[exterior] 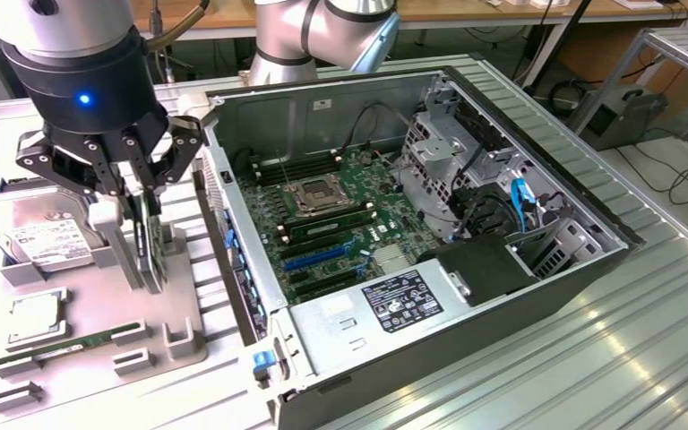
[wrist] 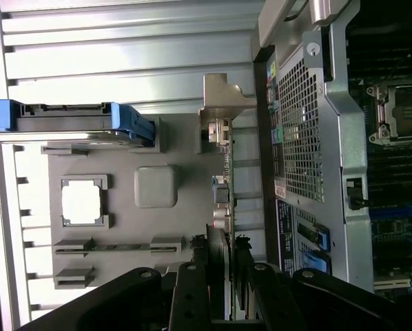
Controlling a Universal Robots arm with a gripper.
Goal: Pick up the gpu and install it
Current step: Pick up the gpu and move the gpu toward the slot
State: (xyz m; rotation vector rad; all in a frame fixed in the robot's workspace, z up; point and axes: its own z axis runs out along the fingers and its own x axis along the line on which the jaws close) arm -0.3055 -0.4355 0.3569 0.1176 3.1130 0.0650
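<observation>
One end effector [exterior: 139,198] clamped narrow on the gpu [wrist: 224,103], a finger against each face. The gpu stands on edge in the grey fixture [exterior: 189,331], at 9 o'clock of the open case [exterior: 308,112], exterior view.

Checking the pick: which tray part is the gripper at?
The gpu, the card standing on edge right at the gripper; the hard drive, CPU and RAM stick sit apart from it.

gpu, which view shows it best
The wrist view: the gpu stands on edge in the grey parts tray, its silver end bracket and ports clear. In the exterior view it is a thin dark sliver under the gripper.
</observation>
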